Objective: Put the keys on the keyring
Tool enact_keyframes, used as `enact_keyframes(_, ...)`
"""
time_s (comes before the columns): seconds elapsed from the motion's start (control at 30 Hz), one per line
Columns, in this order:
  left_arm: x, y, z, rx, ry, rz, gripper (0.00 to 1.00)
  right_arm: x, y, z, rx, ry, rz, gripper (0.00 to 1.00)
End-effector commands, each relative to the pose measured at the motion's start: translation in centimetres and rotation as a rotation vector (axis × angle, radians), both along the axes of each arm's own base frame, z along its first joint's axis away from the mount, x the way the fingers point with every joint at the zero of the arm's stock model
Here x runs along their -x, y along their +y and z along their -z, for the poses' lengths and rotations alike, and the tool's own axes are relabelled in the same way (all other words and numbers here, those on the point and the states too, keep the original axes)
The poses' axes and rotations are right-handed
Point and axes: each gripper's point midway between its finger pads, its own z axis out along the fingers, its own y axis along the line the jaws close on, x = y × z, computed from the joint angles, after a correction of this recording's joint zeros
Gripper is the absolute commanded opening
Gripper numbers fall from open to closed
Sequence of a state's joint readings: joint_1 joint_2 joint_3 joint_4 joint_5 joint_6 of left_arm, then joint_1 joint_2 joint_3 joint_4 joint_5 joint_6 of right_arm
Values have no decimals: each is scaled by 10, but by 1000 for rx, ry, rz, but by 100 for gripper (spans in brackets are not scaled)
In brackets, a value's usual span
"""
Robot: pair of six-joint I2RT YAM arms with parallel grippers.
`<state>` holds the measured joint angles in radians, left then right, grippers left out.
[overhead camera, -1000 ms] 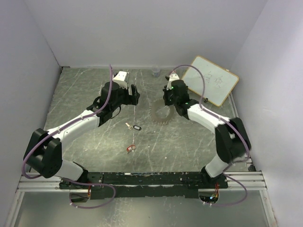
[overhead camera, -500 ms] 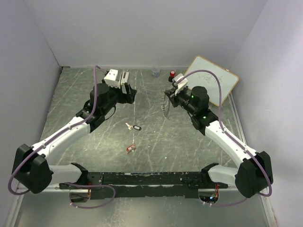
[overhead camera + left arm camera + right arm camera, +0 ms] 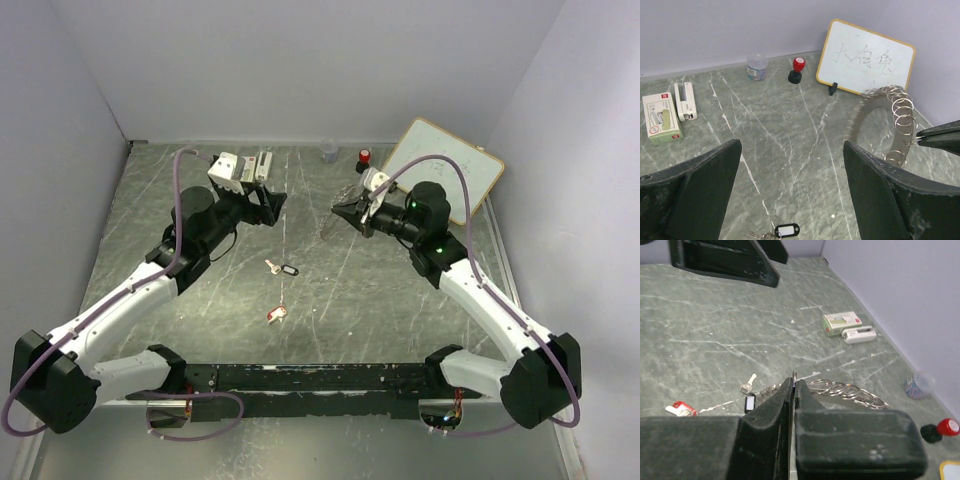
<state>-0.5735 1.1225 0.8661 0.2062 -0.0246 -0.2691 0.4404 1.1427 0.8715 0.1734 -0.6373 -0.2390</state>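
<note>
My right gripper is shut on the keyring, a dark toothed ring carrying several small silver split rings, and holds it tilted above the table. The right wrist view shows the jaws pinched on its thin edge, with the split rings beside them. The black-tagged key and the red-headed key lie on the table between the arms; they also show in the right wrist view. My left gripper is open and empty, raised above the black-tagged key.
A whiteboard leans at the back right. A red-topped stamp and a small plastic cup stand by the back wall. A white stapler and a small box lie at the back left.
My right gripper has lifted the keyring off the table. My left arm has pulled back to the left and risen. The keys have not moved.
</note>
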Motion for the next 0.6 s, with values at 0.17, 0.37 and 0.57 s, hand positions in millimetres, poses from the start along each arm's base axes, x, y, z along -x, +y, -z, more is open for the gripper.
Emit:
enact_keyframes(0.17,20,-15,-26,41,-117,131,94,39,12,-46,-49,-175,-215,0)
enact_keyframes(0.37,34,-29,-33,54,-161,246,94,63,12,-54,-49,-249,-313,0)
enact_keyframes(0.57,39,-34,-37,62,-176,289,94,69,13,-54,-46,-262,-348,0)
